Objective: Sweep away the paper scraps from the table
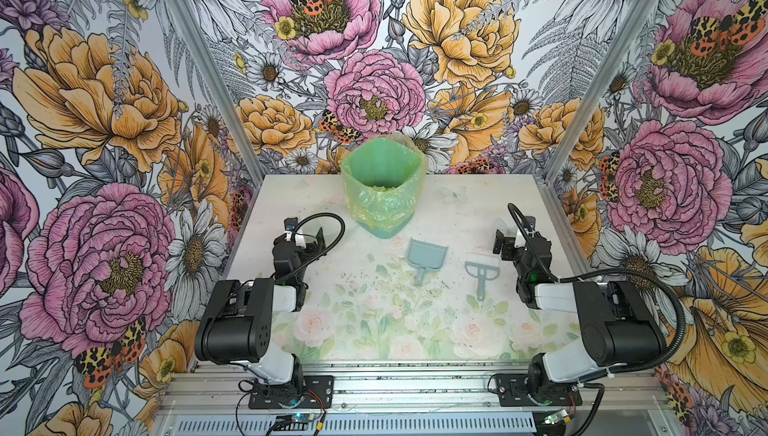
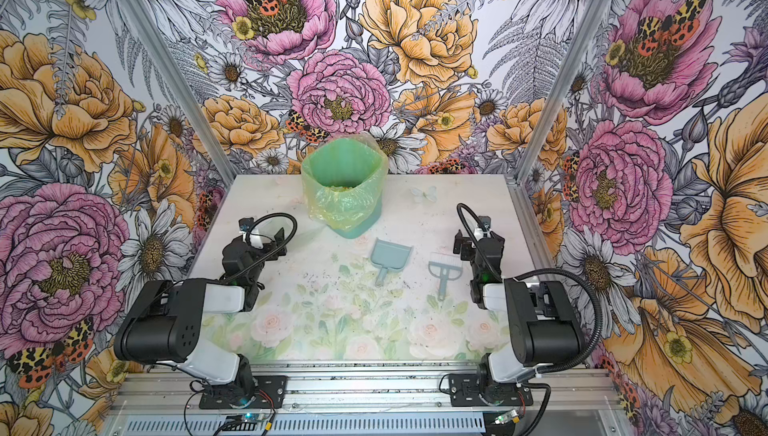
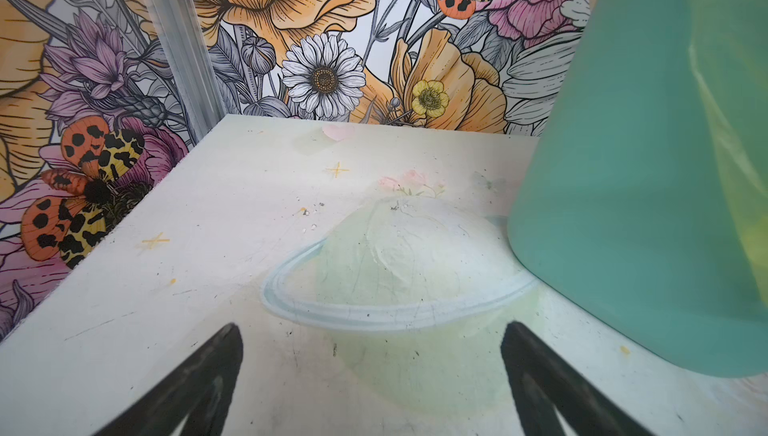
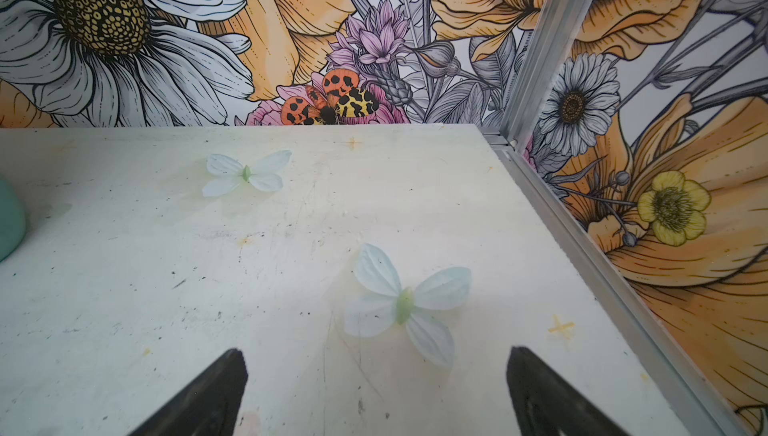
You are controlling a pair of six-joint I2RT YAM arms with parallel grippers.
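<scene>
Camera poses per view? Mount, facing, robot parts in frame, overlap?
Top views: high above the front edge, looking down and back at the pale rose-printed table; both arms whole, left gripper and right gripper open.
Left wrist: low over the table, facing its back left corner; only black fingertips show.
Right wrist: likewise, back right corner; black fingertips.
Shared: the green bag-lined plastic bin shows in all four.

Green plastic bin with its yellowish bag liner stands upright at the back. Grey-blue plastic dustpan lies in front, and the grey-blue hand brush lies beside it, not touching.
</scene>
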